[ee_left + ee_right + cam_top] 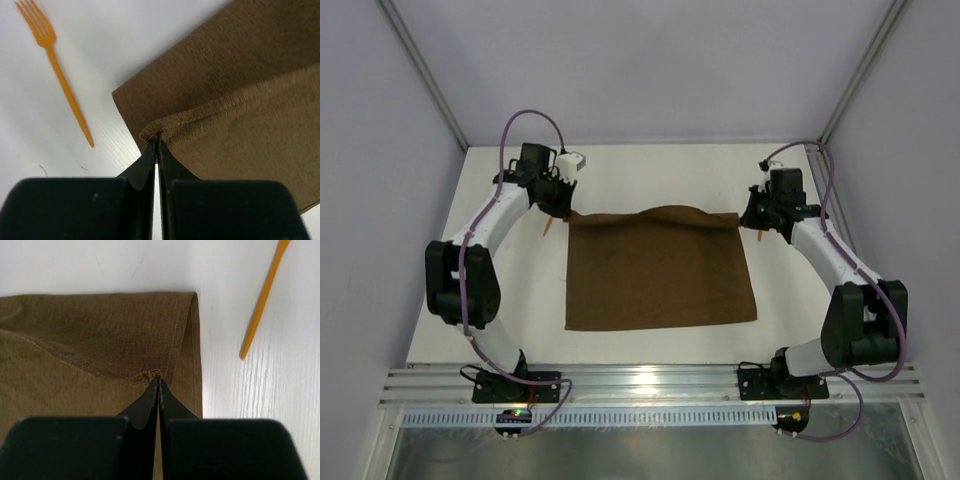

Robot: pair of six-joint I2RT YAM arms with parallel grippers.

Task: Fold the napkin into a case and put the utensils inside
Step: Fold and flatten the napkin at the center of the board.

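At the far corners of the matte brown napkin (660,275), left claw (158,141) and right claw (158,382) pinch its woven hem.

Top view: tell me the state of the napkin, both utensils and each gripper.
napkin: mostly flat, far edge lifted at both corners.
left gripper: shut on the napkin's far left corner.
right gripper: shut on the napkin's far right corner.
fork: lying loose on the table, left of the napkin.
second utensil: lying loose right of the napkin; only its handle shows.

White table (650,180) (pale lavender walls (650,60))
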